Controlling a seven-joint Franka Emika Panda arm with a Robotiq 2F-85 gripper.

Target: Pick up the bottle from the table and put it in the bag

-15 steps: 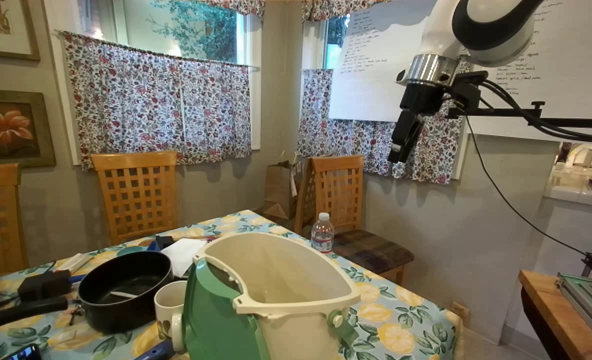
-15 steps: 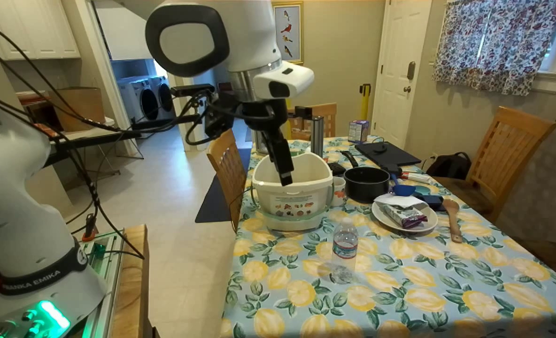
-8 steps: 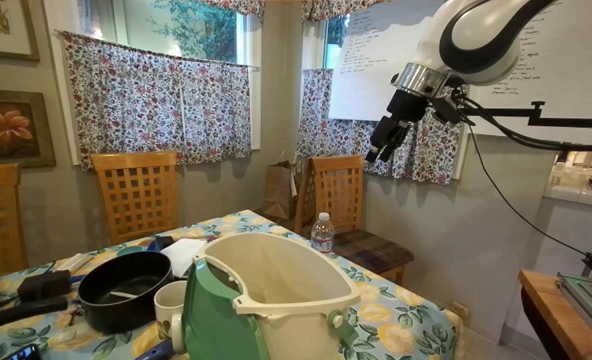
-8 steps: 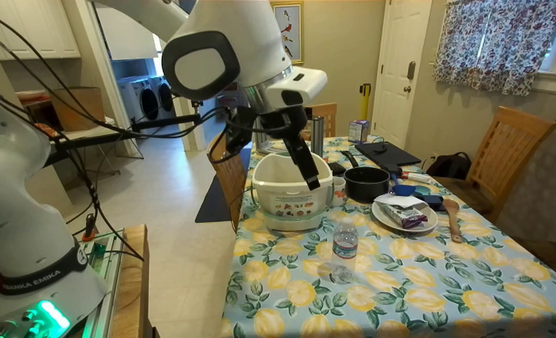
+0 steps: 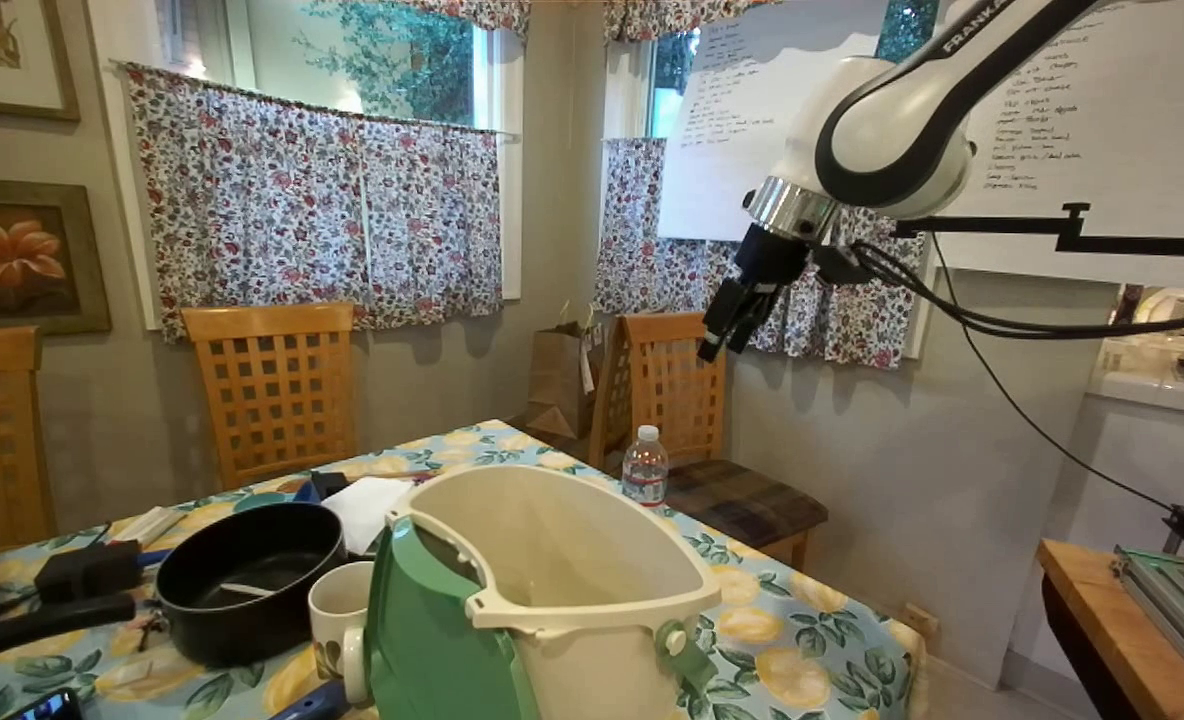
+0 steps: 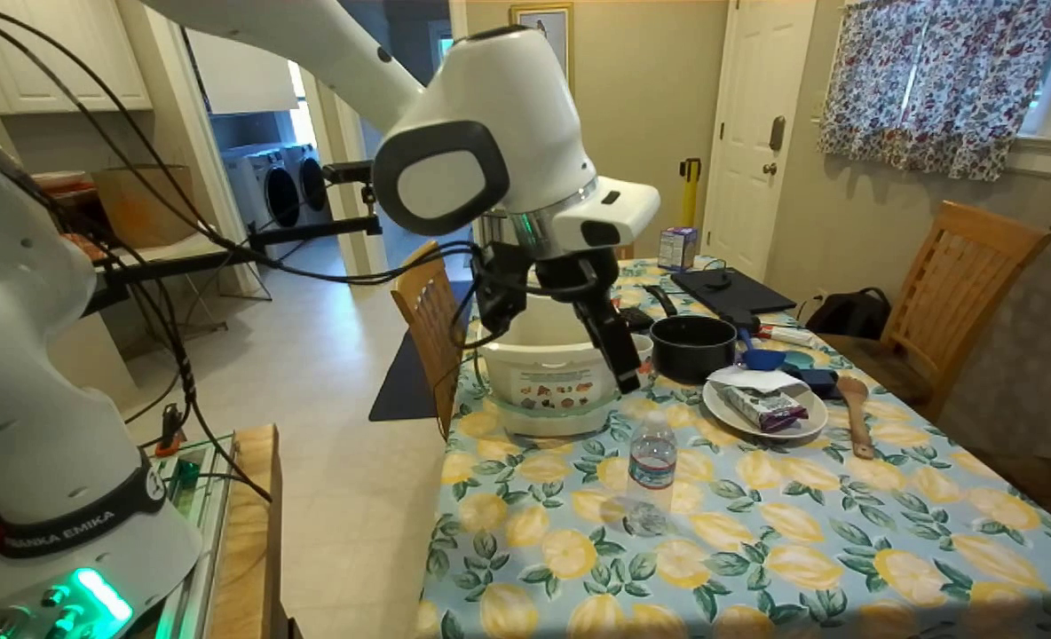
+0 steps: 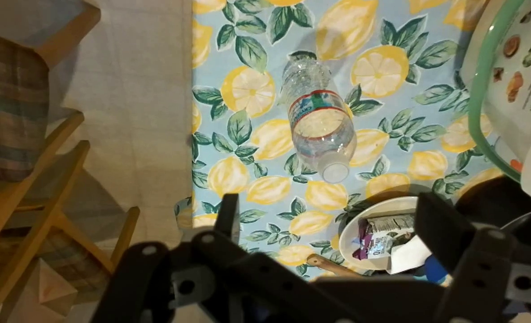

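Observation:
The clear bottle (image 5: 645, 468) with a pale cap stands upright on the floral table (image 6: 756, 568). It also shows in an exterior view (image 6: 651, 470) and in the wrist view (image 7: 321, 119), its cap towards the jaws. The bag (image 5: 602, 665), mint-green with a cream inside and rim, stands open beside the bottle. It shows in an exterior view (image 6: 552, 386), partly behind the arm, and at the wrist view's right edge (image 7: 516, 85). My gripper (image 7: 328, 202) is open and empty. In both exterior views the gripper (image 5: 722, 348) (image 6: 628, 383) hangs above the table, higher than the bottle and apart from it.
A black pan (image 6: 692, 351) and a white cup (image 5: 337, 625) stand by the bag. A white plate (image 6: 816, 415) holds a wrapped packet, with a wooden spatula (image 6: 856, 417) next to it. A chair (image 5: 677, 390) stands behind the table edge near the bottle.
My arm has moved down, leftward in one exterior view and rightward in another, bringing the gripper closer to the bottle. The bottle and the bag have not moved.

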